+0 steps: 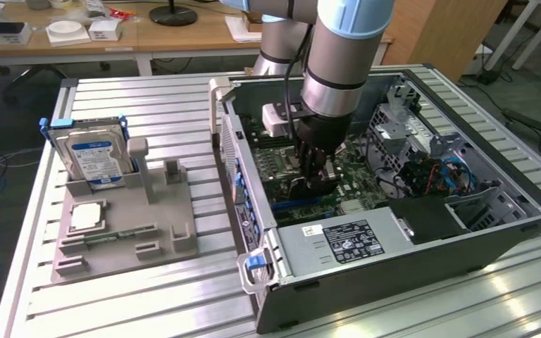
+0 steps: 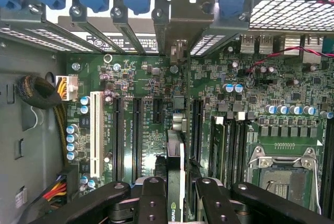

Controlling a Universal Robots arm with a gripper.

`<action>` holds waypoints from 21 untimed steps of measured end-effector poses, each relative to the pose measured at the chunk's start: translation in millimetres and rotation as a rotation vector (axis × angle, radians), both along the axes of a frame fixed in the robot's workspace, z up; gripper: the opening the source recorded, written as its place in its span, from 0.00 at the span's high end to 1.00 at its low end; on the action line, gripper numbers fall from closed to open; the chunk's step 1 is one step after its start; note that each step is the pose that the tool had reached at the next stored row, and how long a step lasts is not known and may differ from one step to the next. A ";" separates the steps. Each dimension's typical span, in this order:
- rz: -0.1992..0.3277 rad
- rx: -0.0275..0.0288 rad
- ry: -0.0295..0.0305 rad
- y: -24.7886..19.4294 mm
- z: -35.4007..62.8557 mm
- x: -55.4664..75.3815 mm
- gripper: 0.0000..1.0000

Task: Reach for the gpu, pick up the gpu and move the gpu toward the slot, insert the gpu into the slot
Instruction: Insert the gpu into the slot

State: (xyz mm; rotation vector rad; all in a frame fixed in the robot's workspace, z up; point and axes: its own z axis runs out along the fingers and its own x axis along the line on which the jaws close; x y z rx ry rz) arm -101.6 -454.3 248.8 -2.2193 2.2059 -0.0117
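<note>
My gripper (image 1: pixel 312 174) reaches down into the open computer case (image 1: pixel 496 232), over the green motherboard (image 1: pixel 346 179). It is shut on the gpu (image 2: pixel 176 166), a thin dark card seen edge-on between the black fingers (image 2: pixel 152 199) in the wrist view. The card stands upright on the motherboard (image 2: pixel 151 78), and its silver bracket (image 2: pixel 179 23) lies against the rear slot openings. Long black slots (image 2: pixel 137 130) run parallel on either side of the card. The slot under it is hidden by the card. In the exterior view the gpu (image 1: pixel 301 189) shows as a dark edge below the fingers.
A grey fixture (image 1: pixel 120 225) on the exterior view's left holds a hard drive (image 1: pixel 96 155), a processor chip (image 1: pixel 87 215) and a memory stick (image 1: pixel 110 236). Inside the case are the power supply (image 1: pixel 341 239), cable bundles (image 2: pixel 42 93), a white slot (image 2: pixel 95 132) and the processor socket (image 2: pixel 284 177).
</note>
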 end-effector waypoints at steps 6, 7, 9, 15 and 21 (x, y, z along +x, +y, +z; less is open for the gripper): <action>-0.002 -0.0001 -0.0001 -0.5 -0.4 0.0 0.74; -0.002 -0.0001 0.0000 -0.5 -0.6 0.0 0.74; -0.003 -0.0001 0.0000 -0.5 -0.8 0.0 0.74; -0.003 -0.0001 0.0001 -0.5 -1.9 0.0 0.74; -0.003 0.0003 0.0000 -0.5 -3.1 -0.1 0.74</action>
